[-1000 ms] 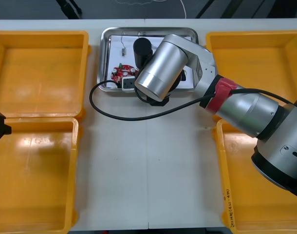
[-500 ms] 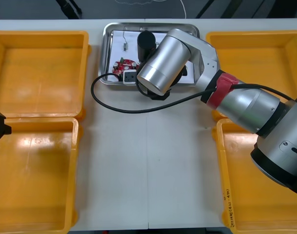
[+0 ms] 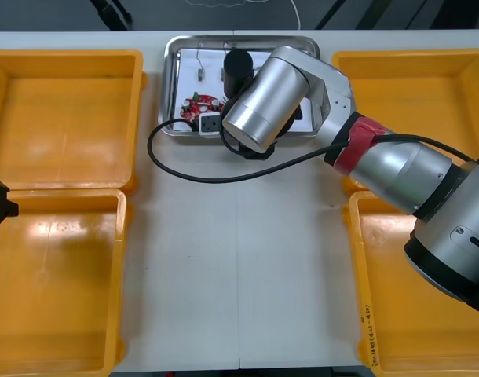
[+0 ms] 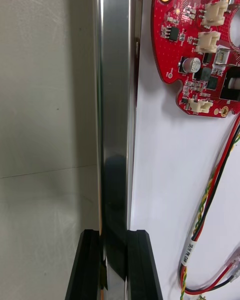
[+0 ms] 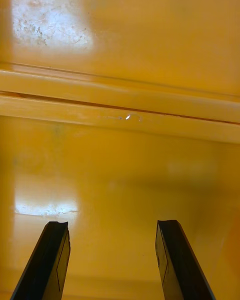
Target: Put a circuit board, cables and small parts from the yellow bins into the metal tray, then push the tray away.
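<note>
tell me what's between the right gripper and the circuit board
Bare white floor of the metal tray, in the right wrist view. The right gripper is shut on its rim, the circuit board farther in.

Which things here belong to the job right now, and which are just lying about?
In use: right gripper, shut on the rim of the tray; circuit board, red and yellow cable and small metal part inside it.
Lying about: four bins; left gripper, open over the left bins.
</note>
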